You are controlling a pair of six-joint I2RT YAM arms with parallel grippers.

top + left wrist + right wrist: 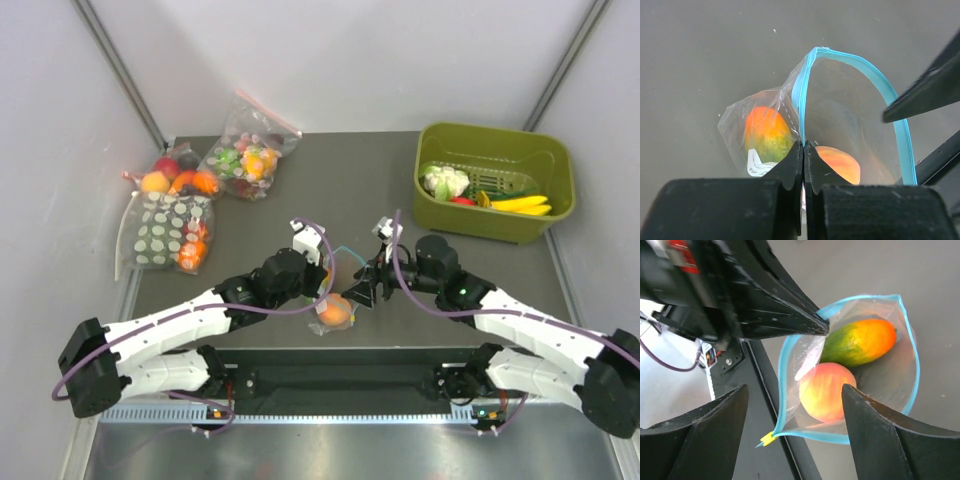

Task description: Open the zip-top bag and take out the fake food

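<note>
Clear bag (pixel 892 385): small and crinkly, with a teal zip strip. Its mouth gapes in a wide loop. It is at the near middle of the table (pixel 340 190), between the two grippers and just ahead of the arm bases. Whether it rests on the table or hangs, I cannot tell.
Fruit: the peach-orange fruit (pixel 827 390) is close to the mouth and the green-and-orange fruit (pixel 857 342) is deeper in. The two touch, and both are inside the bag.
Left gripper (pixel 803 150): jaws pressed together on one lip of the mouth, right at the strip.
Right gripper (pixel 795 390): jaws spread wide, gripping nothing. It looks straight into the open mouth, opposite the left gripper.
Far left: the pink-zip bag (pixel 245 155) and the dotted bag (pixel 165 235) are both full of mixed fruit. They sit side by side, well apart from the grippers.
Far right: a green bin (pixel 440 215) holds a cauliflower (pixel 445 181) and yellow pieces (pixel 520 204).
</note>
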